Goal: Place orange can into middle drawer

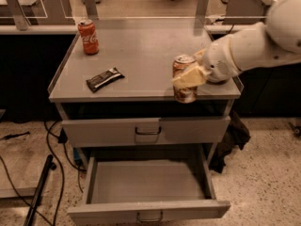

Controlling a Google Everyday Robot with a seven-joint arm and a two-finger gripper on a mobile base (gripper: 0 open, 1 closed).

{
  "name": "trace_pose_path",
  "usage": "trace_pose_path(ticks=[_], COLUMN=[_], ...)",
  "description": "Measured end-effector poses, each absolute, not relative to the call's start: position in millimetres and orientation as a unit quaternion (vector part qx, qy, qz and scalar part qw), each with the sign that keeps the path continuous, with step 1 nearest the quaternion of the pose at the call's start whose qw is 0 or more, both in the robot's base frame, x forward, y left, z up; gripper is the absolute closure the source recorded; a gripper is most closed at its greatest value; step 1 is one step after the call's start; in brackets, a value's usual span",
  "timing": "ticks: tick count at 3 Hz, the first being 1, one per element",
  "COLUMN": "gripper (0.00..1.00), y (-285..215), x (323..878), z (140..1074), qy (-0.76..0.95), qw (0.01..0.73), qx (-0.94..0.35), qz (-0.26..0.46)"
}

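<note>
The orange can (182,65), orange-gold with a silver top, is upright and held in my gripper (190,77), whose pale fingers (188,78) are shut around its side. The can hangs at the front right edge of the cabinet top (141,55), its base just past the front edge and a little above it. The middle drawer (148,185) is pulled wide open below, a shallow grey tray with a small dark loop handle (149,216), and nothing lies in it. My white arm reaches in from the right.
A red cola can (88,36) stands at the back left of the top. A dark snack bar (105,79) lies left of centre. The upper drawer (146,131) is shut. Cables and a dark pole lie on the floor at left.
</note>
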State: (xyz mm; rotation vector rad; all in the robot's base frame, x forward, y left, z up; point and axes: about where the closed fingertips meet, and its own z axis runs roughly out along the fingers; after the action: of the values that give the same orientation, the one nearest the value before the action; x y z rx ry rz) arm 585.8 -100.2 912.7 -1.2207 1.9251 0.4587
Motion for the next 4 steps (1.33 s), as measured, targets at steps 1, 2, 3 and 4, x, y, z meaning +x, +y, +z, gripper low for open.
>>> trace_pose_path(ticks=[1, 2, 3, 4], gripper=[1.0, 1.0, 1.0, 1.0], y=[-106, -108, -115, -120], x=[505, 501, 502, 500], z=[884, 881, 880, 841], qy=[0.754, 0.752, 0.749, 0.742], qw=[0.42, 0.418, 0.416, 0.425], qx=[-0.471, -0.478, -0.494, -0.5], qz=[0.185, 0.174, 0.145, 0.137])
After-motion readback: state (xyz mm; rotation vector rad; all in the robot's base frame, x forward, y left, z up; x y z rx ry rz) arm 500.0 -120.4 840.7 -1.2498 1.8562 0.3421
